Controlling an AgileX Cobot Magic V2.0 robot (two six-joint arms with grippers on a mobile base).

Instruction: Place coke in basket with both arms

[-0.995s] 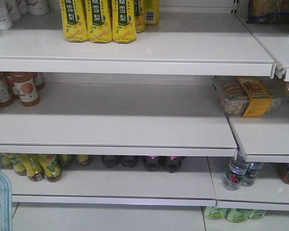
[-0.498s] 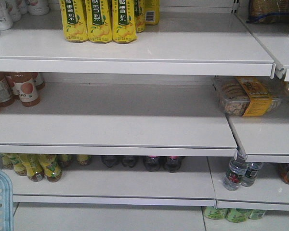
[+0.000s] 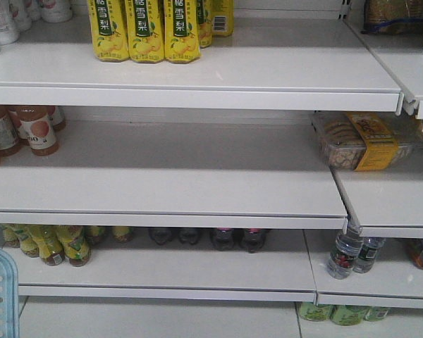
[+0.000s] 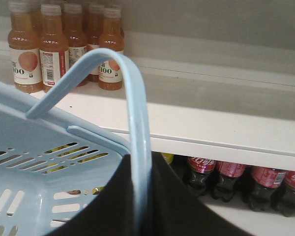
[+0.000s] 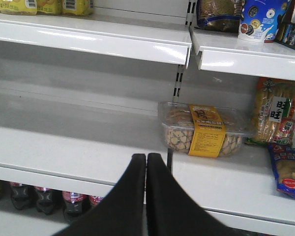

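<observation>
Left claw (image 4: 140,196) pinching basket (image 4: 39,162) handle | right claw (image 5: 146,172) pressed together, empty

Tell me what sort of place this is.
Most likely a shop or a mock-up of one: white retail shelves stocked with rows of drink bottles, packaged snacks, and a blue shopping basket held ready.

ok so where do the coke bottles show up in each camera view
Front view: coke bottles low centre, dim, under the middle shelf.
Left wrist: lower right, red labels clear, beside the basket handle.
Right wrist: bottom left, left of the shut right gripper.
Shared landmark: the white shelf edge directly above them.
</observation>
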